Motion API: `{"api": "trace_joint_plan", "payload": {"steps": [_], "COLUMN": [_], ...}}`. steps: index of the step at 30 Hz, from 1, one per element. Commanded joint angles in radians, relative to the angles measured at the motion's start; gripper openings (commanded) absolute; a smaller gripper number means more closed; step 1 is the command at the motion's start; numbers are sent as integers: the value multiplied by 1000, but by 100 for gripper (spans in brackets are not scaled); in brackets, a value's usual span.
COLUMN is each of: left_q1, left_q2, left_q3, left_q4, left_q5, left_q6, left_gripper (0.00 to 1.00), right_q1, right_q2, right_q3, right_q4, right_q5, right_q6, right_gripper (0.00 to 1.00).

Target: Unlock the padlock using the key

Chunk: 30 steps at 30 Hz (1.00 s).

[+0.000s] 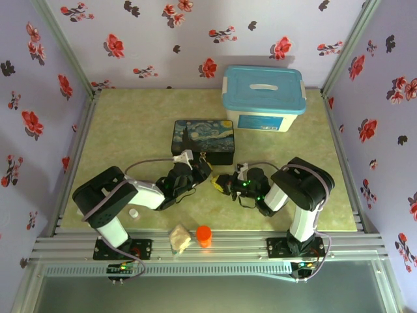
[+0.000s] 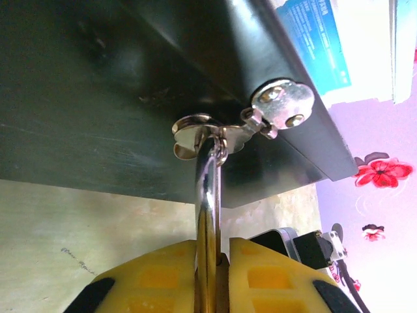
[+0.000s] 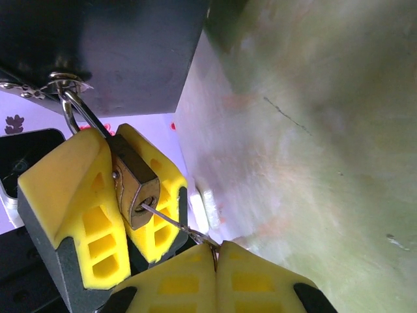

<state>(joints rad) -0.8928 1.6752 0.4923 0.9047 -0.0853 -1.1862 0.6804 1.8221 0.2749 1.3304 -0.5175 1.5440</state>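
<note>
Right wrist: left gripper [image 3: 111, 147] clamps one padlock [image 3: 135, 189], right gripper [image 3: 215, 253] pinches one key [image 3: 171, 220]

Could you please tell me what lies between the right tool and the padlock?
The right wrist view shows the key bridging that gap, pinched in the right tool, its tip at the padlock keyhole.

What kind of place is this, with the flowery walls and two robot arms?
Probably a small robot test booth, not a home: flowered panels in a metal frame wall in a tabletop, and the left arm and right arm are bolted to a rail at its near edge.
</note>
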Motion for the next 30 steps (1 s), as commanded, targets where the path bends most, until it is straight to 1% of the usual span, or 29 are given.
{"api": "trace_joint_plan", "payload": {"steps": [1,13,19,27,30], "left_q1": [-18,-18,-18,-21,-20], "left_q2": [24,47,35,51,57], "left_q3": [-6,-14,-12,-1,-3], "left_q4": [24,86,86,70,77], "left_q5": [36,61,66,66,72], "left_q6": [55,31,23,36,37], "left_gripper": [0,0,0,0,0], "right_q1": [-10,-39,-42,-41,-44], "right_q2": [0,24,30,-6,10], "right_q3": [34,35,58,49,52], "right_q4": [56,57,57,56,57], "right_q5": [-21,-34,-47,-49,-50], "right_q6": [13,2,2,-1,1], "right_gripper": [0,0,0,0,0]}}
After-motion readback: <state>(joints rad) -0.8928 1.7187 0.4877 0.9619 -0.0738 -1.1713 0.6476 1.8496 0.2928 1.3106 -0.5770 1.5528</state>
